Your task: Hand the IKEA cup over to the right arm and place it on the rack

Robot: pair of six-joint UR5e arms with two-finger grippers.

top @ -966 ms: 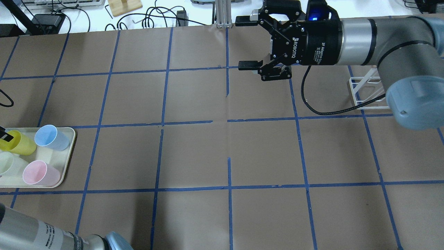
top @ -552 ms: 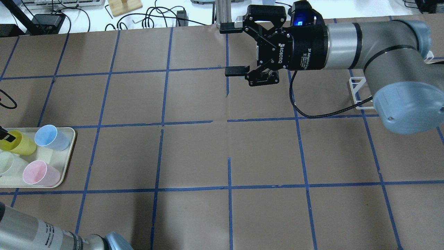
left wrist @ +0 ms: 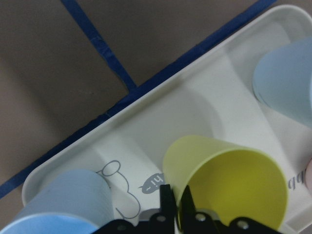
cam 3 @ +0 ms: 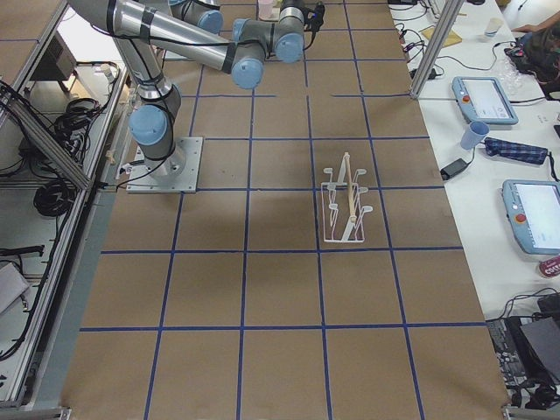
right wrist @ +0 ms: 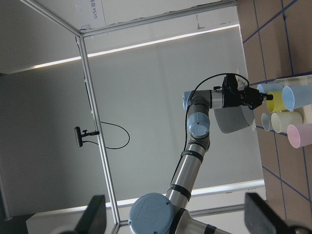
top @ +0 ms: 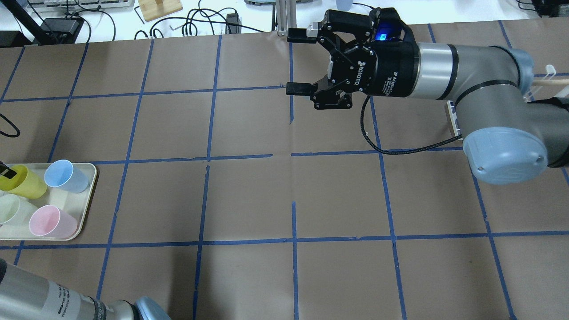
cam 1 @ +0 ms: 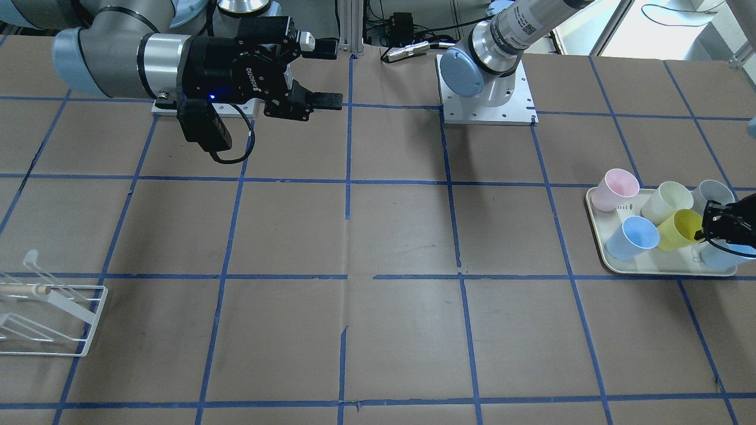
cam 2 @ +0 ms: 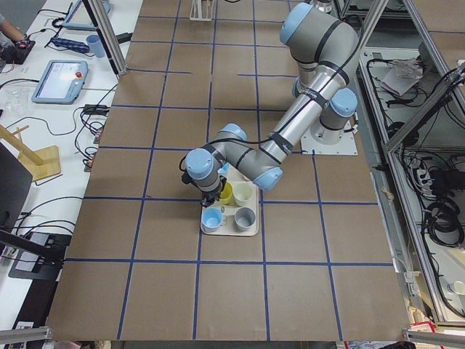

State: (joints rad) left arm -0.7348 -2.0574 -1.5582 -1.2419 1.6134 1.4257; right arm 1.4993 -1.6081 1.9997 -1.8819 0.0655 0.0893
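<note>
Care suits the lift: left hand (left wrist: 177, 194) pinches the rim of the IKEA cup (left wrist: 229, 185) on the tray (left wrist: 204, 102) at the left end of the tabletop (top: 249, 195), so it should rise slowly, clear of neighbouring blue cups (left wrist: 287, 78), toward the wide-open right hand (top: 294, 61).

Around the yellow cup (cam 1: 679, 229): tight; 4 neighbours, the two blue cups, the cream cup and the grey cup, sit just beside it, and the left gripper (left wrist: 176, 192) pinches its rim.
On the tray (cam 1: 649, 273): cups stand close together.
Middle of the table (top: 249, 195): open run between tray and rack (cam 3: 346, 206).
Above the table: the right arm (top: 466, 75) hangs raised, apart from the rack, with the right gripper (top: 294, 61) spread wide.
</note>
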